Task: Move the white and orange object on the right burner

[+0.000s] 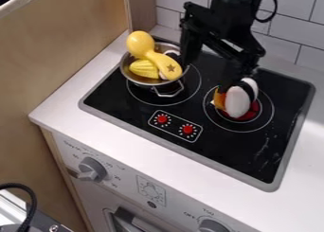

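White tiled wall [288,34] at the back, pale counter [60,103] around a black cooktop [221,150]. Pincer [240,79] hangs over the right burner [254,125], directly at the top of the white and orange object [237,102]; can't tell whether it's spread or pinching. Object sits within the burner's ring as seen from above, white rounded side toward the camera, orange on its left; can't tell if it's touching the surface. Red patch [254,113] beside and under it. Next out, left burner [191,91] has a metal pot [138,80], handle toward the front. In the pot: ridged yellow piece [144,69] and bulb-ended yellow piece [145,45] with a star, leaning across the rim. Two red dials [188,129] near the cooktop's front edge. Grey knob [92,169] on the front panel [126,183], wooden panel [57,51] at left.
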You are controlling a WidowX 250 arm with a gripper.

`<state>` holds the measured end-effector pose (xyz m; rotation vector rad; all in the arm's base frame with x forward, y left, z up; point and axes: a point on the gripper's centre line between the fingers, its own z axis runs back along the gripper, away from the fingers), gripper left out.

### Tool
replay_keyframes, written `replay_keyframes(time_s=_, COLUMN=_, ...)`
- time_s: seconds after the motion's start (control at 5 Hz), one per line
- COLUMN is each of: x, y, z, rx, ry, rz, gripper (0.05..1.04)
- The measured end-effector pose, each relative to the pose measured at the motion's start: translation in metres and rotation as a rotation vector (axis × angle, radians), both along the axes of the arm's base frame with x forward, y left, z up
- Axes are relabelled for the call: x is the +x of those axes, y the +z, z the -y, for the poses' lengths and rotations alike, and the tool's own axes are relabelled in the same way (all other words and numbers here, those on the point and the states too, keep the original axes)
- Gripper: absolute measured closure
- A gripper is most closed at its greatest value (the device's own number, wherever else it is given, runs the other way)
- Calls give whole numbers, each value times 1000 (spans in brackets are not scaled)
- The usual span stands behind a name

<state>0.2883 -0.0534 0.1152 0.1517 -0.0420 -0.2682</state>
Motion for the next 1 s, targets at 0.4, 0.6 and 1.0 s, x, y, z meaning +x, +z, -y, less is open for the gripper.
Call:
replay_keyframes(time_s=0.4, x=-18, y=10, z=-3, rx=-105, ry=13, rz=89, gripper=83)
replay_keyframes(time_s=0.6, x=-25, y=14, z=-8, rx=-106, ry=-1, rz=119, gripper=83)
replay_keyframes(time_s=1.0, x=-24, y=22, z=-24, rx=-44, ry=-57, rz=151, gripper=83)
